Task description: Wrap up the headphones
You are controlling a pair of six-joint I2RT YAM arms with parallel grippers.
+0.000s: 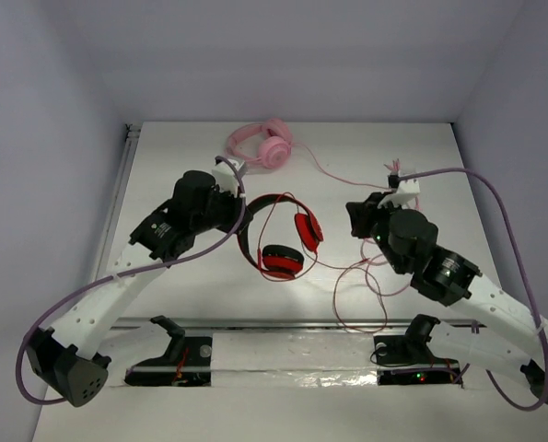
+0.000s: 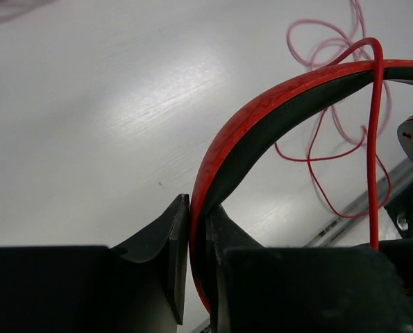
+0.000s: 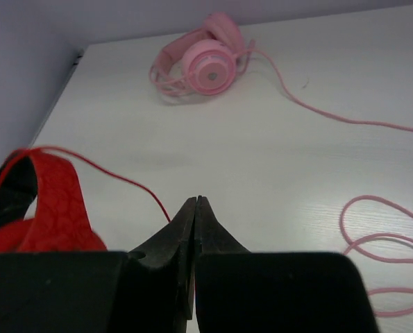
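Headphones (image 1: 281, 261): left tool (image 2: 198, 207) clamps headband (image 2: 262, 111); right tool (image 3: 195, 202) closed.

The red cable (image 3: 109, 168) vanishes behind the right hand (image 3: 194, 202), perhaps pinched.

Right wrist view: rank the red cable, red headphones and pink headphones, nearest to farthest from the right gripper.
1. red cable, running in from the left to the shut tips of the right gripper.
2. red headphones, low at the left edge.
3. pink headphones, far back, near centre.
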